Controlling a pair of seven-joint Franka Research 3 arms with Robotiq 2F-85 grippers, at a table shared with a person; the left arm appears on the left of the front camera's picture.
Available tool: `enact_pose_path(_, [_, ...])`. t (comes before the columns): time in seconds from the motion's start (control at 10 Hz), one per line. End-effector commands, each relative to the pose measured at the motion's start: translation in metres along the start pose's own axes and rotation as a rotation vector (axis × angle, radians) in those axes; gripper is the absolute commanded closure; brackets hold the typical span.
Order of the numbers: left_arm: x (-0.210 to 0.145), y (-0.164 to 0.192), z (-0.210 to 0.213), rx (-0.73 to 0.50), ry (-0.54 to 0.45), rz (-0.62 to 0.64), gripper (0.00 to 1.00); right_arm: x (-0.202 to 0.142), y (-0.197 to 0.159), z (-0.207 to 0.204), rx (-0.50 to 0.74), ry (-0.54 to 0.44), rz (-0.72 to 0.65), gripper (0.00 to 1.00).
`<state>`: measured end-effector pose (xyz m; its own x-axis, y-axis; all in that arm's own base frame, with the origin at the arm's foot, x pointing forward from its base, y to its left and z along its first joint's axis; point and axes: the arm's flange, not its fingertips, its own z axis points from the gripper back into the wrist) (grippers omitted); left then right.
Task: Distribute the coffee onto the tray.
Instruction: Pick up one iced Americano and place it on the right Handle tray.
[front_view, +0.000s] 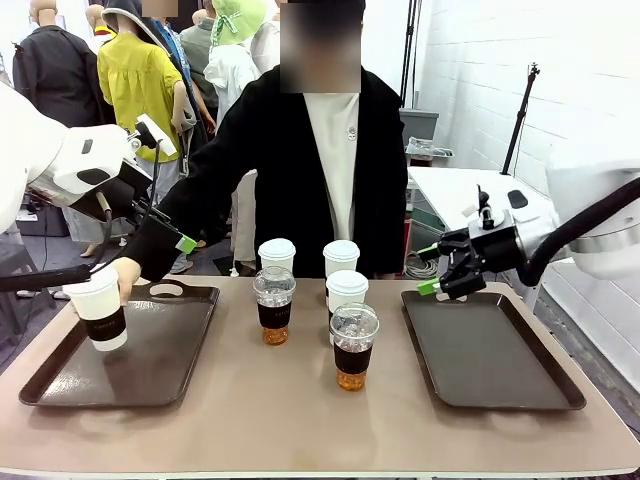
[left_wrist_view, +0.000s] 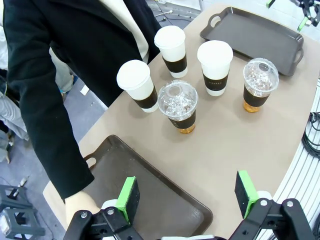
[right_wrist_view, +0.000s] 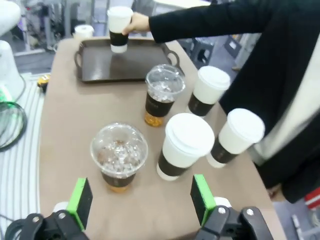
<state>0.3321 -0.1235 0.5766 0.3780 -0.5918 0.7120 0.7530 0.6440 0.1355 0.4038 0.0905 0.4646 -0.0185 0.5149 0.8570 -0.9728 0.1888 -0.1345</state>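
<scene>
A person's hand (front_view: 127, 272) holds a white lidded coffee cup with a brown sleeve (front_view: 100, 310) (right_wrist_view: 119, 30) on the left tray (front_view: 160, 375). Three more white cups (front_view: 277, 255) (front_view: 341, 258) (front_view: 347, 292) and two clear dome-lidded cups of amber drink (front_view: 273, 305) (front_view: 353, 345) stand on the table between the trays. The right tray (front_view: 490, 355) has nothing on it. My left gripper (left_wrist_view: 186, 196) hangs open above the left tray's near end. My right gripper (front_view: 430, 268) (right_wrist_view: 141, 200) is open and empty, well above the right tray's left edge.
The person in a black jacket (front_view: 270, 150) stands at the far side, arm stretched over the left tray. Bare tabletop (front_view: 300, 420) lies in front of the cups. Other people and a white side table (front_view: 450, 190) are behind.
</scene>
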Motion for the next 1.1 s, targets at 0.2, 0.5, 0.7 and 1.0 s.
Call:
enact_pose_path(0.2, [0.000,0.000,-0.001,-0.001,0.000,0.001,0.00,-0.010,-0.005,-0.007,0.018,-0.018,-0.025,0.00])
enact_pose_path(0.5, [0.000,0.000,-0.001,-0.001,0.000,0.001,0.00,-0.010,-0.005,-0.007,0.018,-0.018,-0.025,0.00])
enact_pose_path(0.7, [0.000,0.000,-0.001,-0.001,0.000,0.001,0.00,-0.010,-0.008,-0.006,0.024,0.012,-0.028,0.00])
enact_pose_path(1.0, [0.000,0.000,-0.001,-0.001,0.000,0.001,0.00,-0.041,-0.036,-0.023,0.077,-0.036,-0.028,0.00])
